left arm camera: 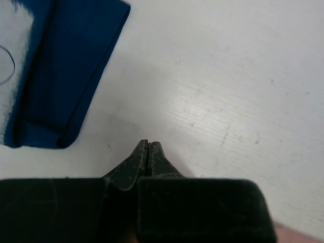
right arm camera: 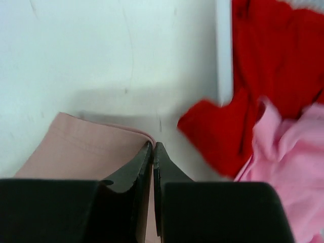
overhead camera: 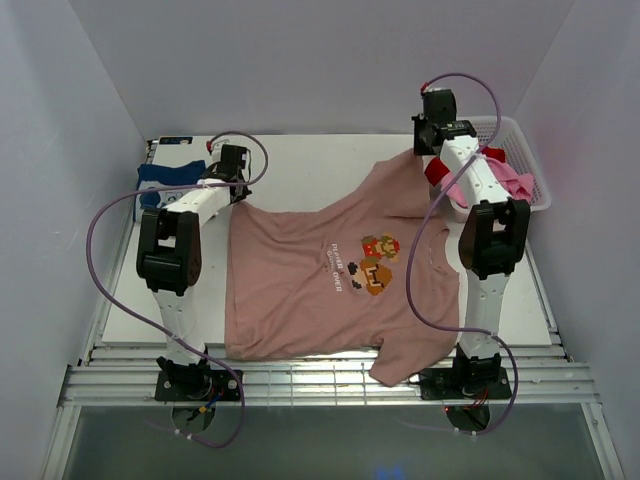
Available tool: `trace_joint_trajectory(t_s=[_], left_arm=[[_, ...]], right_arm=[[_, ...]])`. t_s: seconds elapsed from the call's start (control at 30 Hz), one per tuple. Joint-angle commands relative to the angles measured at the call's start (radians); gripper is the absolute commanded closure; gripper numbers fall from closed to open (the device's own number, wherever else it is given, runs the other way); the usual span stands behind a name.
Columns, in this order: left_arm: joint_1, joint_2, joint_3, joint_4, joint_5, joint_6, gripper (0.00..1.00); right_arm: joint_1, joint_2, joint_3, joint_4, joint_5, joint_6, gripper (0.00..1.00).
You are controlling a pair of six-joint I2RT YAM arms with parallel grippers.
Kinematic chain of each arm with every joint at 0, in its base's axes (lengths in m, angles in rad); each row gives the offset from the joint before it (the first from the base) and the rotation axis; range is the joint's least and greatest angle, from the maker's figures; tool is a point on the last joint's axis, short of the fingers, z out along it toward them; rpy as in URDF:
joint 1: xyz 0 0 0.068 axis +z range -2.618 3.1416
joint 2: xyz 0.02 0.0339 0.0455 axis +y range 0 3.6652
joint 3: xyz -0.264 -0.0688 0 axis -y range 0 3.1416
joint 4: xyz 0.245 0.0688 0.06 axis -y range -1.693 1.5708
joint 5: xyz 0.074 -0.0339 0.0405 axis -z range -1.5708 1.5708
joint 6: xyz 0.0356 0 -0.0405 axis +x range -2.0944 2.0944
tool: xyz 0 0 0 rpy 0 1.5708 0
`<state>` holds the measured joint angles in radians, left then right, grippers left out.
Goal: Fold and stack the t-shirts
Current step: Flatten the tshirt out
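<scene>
Top external view first: the pink-tan tee [overhead camera: 300, 290] is spread print-up across the middle of the table [overhead camera: 300, 160], one sleeve drooping over the near edge at about 5 o'clock. Its pixel print [overhead camera: 375, 262] sits right of centre.

The right gripper [right arm camera: 153, 147] is out at about 1 o'clock, pinched down on a far corner of that tee. In its wrist view you can see the cloth running up between the closed fingers, and from above that corner looks tugged toward it. My guess is it's holding that corner so the shirt can be pulled flat or folded over.

The left gripper [left arm camera: 148, 147] is at about 11 o'clock, by the other far corner. Its tips are squeezed together, but I can't tell if any cloth is actually caught; only a sliver of pink shows low in its wrist view.

The navy tee [overhead camera: 168, 178] lies folded at 10 o'clock, presumably the start of the stack. At 2 o'clock the basket [overhead camera: 520, 130] holds the red tee [right arm camera: 273, 61] and bright pink tee [right arm camera: 283, 167], bunched up and spilling over the rim, so those look unfolded to me.
</scene>
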<state>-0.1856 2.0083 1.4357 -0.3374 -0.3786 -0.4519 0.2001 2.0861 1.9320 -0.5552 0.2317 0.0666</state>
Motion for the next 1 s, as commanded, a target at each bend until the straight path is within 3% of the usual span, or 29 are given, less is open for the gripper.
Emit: trace_joint_trajectory(t_s=[0.0, 0.1, 0.27, 0.4, 0.53, 0.63, 0.87, 0.97], left_arm=[[0.001, -0.002, 0.104, -0.02, -0.023, 0.044, 0.97], [0.006, 0.006, 0.144, -0.037, -0.035, 0.048, 0.97], [0.02, -0.072, 0.169, 0.018, -0.04, 0.058, 0.97], [0.026, -0.114, 0.279, 0.0, -0.043, 0.091, 0.97], [0.029, -0.248, 0.261, 0.031, -0.04, 0.101, 0.96], [0.029, -0.388, 0.2, 0.07, 0.0, 0.104, 0.95], [0.029, -0.621, 0.158, 0.043, 0.185, 0.102, 0.95], [0.028, -0.68, 0.184, -0.018, 0.248, 0.12, 0.95]], right_arm=[[-0.054, 0.087, 0.281, -0.075, -0.057, -0.021, 0.92], [-0.086, 0.104, 0.355, -0.049, -0.101, -0.01, 0.92], [-0.123, 0.006, 0.223, 0.167, -0.181, 0.021, 0.92], [-0.146, -0.012, 0.317, 0.213, -0.17, 0.029, 0.92], [-0.168, -0.098, 0.337, 0.267, -0.178, 0.019, 0.92], [-0.176, -0.202, 0.285, 0.297, -0.207, 0.012, 0.92], [-0.176, -0.539, -0.019, 0.416, -0.285, 0.019, 0.92], [-0.176, -0.626, -0.03, 0.38, -0.313, 0.012, 0.92]])
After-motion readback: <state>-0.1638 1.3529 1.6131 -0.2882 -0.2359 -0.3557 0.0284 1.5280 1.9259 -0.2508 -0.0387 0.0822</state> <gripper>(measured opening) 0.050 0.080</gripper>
